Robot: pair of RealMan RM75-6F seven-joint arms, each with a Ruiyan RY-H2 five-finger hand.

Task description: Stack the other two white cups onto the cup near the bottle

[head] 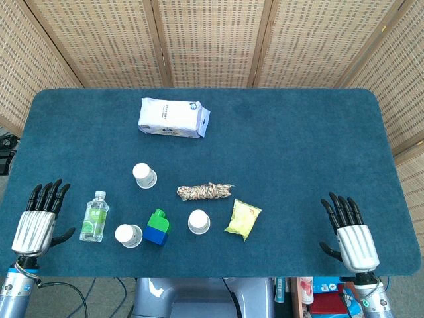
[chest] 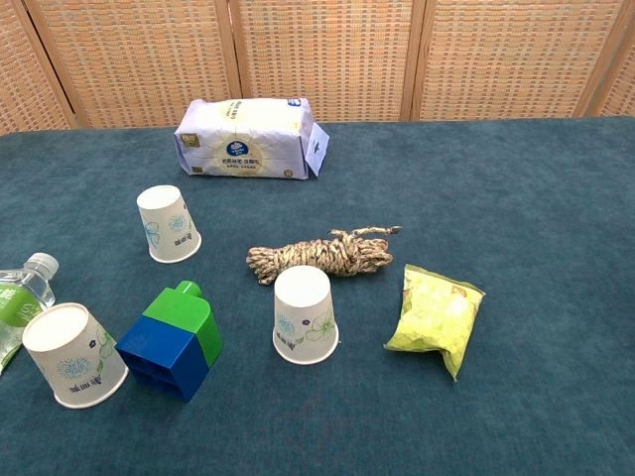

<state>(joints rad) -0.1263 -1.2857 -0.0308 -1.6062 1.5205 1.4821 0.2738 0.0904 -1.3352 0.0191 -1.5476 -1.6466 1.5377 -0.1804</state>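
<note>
Nothing is stacked yet. The target cup [head: 128, 235] stands beside the bottle [head: 95, 216]; the other two cups [head: 199, 222] [head: 144, 175] stand apart on the surface. The fingers of the left hand [head: 36, 222] and of the right hand [head: 351, 235] are spread and hold nothing.

Three separate cups [head: 144, 175], open-fingered hands [head: 38, 218]

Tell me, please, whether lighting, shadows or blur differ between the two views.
Head view: even light, faint shadows, sharp; cups small. Chest view: soft light, slight shadows beside the tissue pack; the bottle is cut off at the left edge.
</note>
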